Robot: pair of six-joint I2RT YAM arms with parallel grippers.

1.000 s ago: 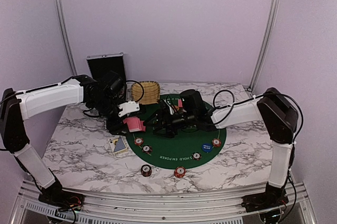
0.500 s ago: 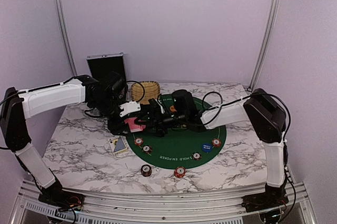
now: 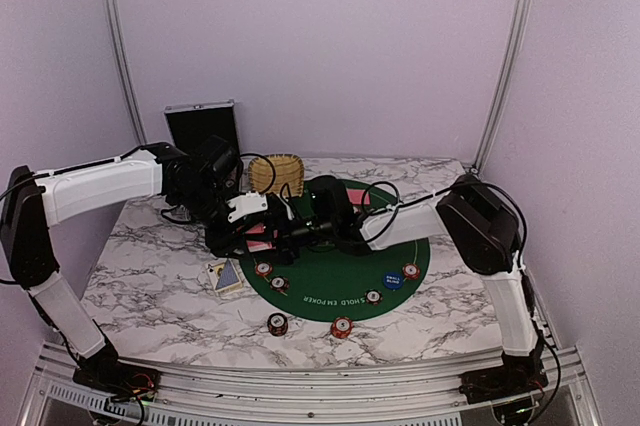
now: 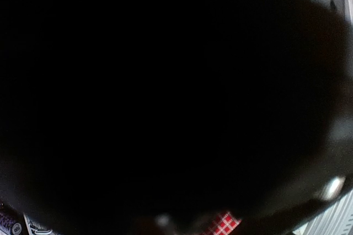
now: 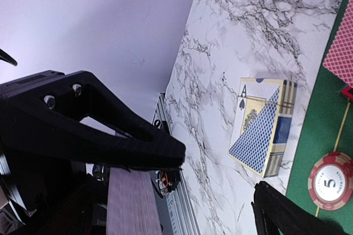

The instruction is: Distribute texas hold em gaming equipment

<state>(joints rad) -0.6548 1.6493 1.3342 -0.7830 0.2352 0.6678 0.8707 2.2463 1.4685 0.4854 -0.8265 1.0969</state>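
My left gripper is shut on a deck of pinkish-red-backed playing cards held above the left edge of the green poker mat. My right gripper has reached across the mat and stands open at that deck. In the right wrist view the deck's edge lies under the upper finger, and the gripper is wide open. The left wrist view is almost wholly dark, with only a corner of a red-checked card showing. Red-and-white chips and a blue disc lie on the mat.
A blue-and-gold card box lies on the marble left of the mat. Two chip stacks sit off the mat near the front edge. A wicker basket and a black case stand at the back left. Red-backed cards lie behind the right arm.
My right arm has swung left across the mat, bringing its open fingers up to the deck. The left arm and its deck have stayed in place.
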